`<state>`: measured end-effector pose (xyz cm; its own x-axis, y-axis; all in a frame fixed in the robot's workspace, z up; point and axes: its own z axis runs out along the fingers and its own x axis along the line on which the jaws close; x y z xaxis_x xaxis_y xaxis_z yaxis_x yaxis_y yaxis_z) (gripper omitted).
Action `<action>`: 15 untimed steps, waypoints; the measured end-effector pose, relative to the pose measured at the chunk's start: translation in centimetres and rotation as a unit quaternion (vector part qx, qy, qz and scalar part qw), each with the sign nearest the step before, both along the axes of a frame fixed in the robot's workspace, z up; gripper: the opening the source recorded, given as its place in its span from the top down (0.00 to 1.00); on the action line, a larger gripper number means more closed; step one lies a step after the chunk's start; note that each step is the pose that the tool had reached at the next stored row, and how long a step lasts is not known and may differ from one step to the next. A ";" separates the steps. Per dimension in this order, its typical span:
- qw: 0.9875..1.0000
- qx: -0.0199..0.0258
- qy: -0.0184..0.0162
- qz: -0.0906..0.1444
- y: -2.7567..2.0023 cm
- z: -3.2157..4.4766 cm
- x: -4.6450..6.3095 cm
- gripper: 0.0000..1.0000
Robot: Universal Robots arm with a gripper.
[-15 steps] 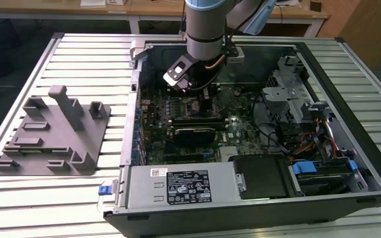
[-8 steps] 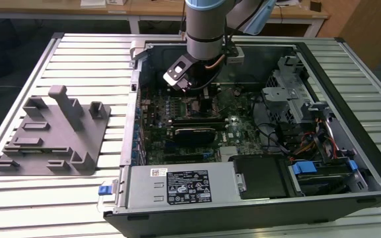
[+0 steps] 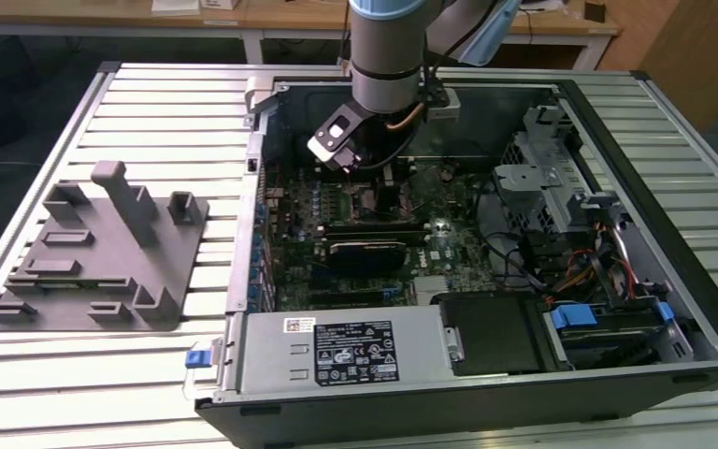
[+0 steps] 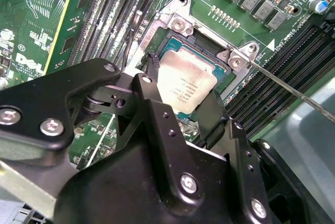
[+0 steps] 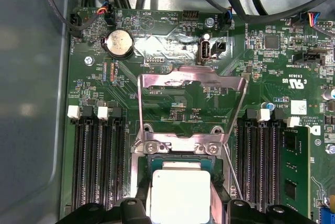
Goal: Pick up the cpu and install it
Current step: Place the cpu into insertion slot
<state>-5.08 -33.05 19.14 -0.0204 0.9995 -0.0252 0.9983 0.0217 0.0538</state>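
Looking past my gripper (image 4: 182, 91), I see the jaws pinching the cpu (image 4: 187, 82) by two opposite edges. It lies flat between them, right over the open socket (image 4: 201, 51), with the load plate (image 5: 157, 80) swung back beyond.

A grey fixture block (image 3: 85, 271) lies by the slatted worktop's (image 3: 160, 103) edge at the exterior view's left, beside an open computer case (image 3: 484, 407) holding a green motherboard (image 5: 125, 85).
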 end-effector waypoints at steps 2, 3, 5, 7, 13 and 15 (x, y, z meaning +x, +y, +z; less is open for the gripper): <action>1.000 0.000 0.000 0.000 0.00 0.00 0.0 0.47; 1.000 0.000 0.000 0.000 0.00 0.00 0.0 0.47; 1.000 0.002 -0.001 0.000 0.07 -0.10 0.0 0.46; 1.000 0.002 -0.001 0.000 0.06 -0.10 0.0 0.46; 1.000 0.001 0.000 0.000 0.02 0.01 0.0 0.40; 1.000 0.001 -0.001 0.000 0.02 0.07 0.0 0.40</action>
<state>-5.07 -33.04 19.20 -0.0203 0.9995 -0.0236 0.9983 0.0216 0.0548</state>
